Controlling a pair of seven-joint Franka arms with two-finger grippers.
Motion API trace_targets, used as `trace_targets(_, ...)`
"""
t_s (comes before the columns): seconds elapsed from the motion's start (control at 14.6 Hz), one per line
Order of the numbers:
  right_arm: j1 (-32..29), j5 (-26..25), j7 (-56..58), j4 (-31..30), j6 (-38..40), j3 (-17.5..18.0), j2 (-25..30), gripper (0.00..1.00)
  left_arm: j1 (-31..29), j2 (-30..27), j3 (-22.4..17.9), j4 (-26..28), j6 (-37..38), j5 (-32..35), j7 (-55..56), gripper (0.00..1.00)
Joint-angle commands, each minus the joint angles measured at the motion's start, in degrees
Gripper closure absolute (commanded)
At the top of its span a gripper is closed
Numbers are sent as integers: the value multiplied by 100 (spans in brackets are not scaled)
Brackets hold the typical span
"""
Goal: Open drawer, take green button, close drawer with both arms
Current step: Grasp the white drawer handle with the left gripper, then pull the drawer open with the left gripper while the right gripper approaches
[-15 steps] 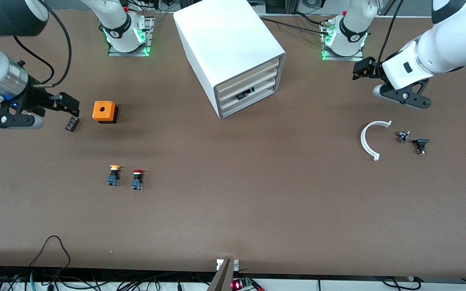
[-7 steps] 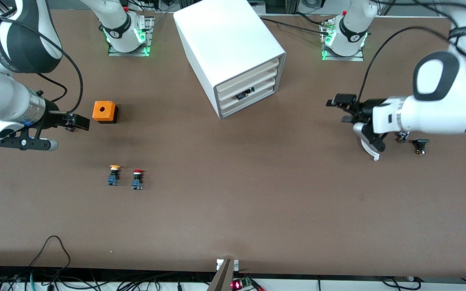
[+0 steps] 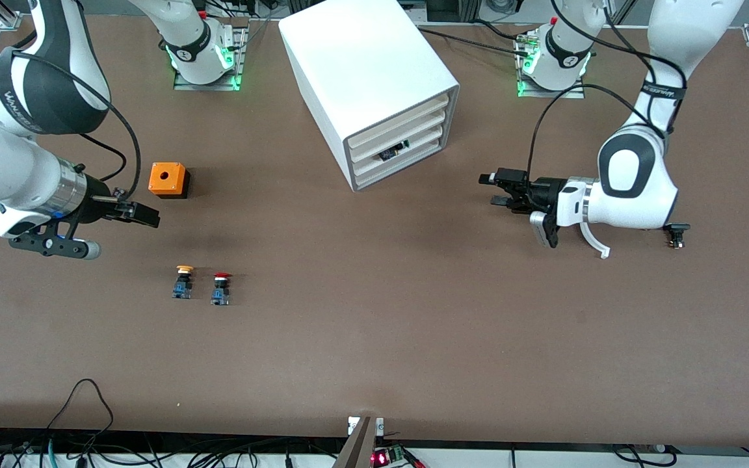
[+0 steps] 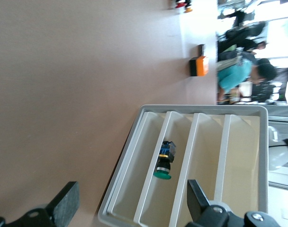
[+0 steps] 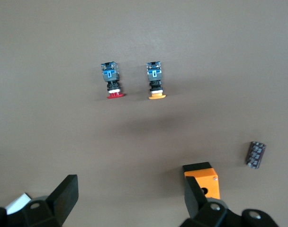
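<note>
A: Brown table (image 3: 374, 351), front view first. White cabinet (image 3: 369, 84) sits between the 2 arm bases, 4 drawers stacked, all look shut. Something dark shows in the drawer (image 3: 393, 153) that is 3rd from the top.

B: Grippers?

A: Left gripper (image 3: 499, 190) hangs over bare table toward the left arm's end, aimed at the cabinet front, well apart from it, fingers spread. Right gripper (image 3: 144, 214) is over the table near the orange box (image 3: 168, 180), fingers also apart, though that reads better from the wrist.

B: Other stuff?

A: Yellow-capped button (image 3: 183, 282) and red-capped button (image 3: 220, 288) side by side, nearer the camera than the orange box. White curved piece (image 3: 597, 239) and a small black part (image 3: 675, 234) sit by the left arm.

B: Left wrist view?

A: Gripper fingers (image 4: 63, 205) wide apart, nothing between them. Cabinet front fills the lower right of the frame; the button (image 4: 164, 161), green cap, lies on its side in 1 of the 4 compartments, 2nd from the table side. The other 3 look empty.

B: Right wrist view?

A: Fingers (image 5: 62, 195) spread, holding nothing. Below: red and yellow buttons, orange box, a small dark ribbed part (image 5: 256, 154).

B: Progress?

A: Barely begun, I'd say. Drawer not yet pulled, button not taken, closing still left. All 3 steps remain.
</note>
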State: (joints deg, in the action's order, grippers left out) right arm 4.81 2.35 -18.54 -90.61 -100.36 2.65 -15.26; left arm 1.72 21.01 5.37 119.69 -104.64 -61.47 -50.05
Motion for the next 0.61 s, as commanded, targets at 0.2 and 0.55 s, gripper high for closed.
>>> trace_targets(0.2,485,73,-1335,568,-10,33,-398,0,153,325,359,800,-171,-1576,-1435,0)
trace_targets(0.55,907,64,-2398,1106,-10,33,-785,1,153,369,684,1126,4,-1675,-1640,13)
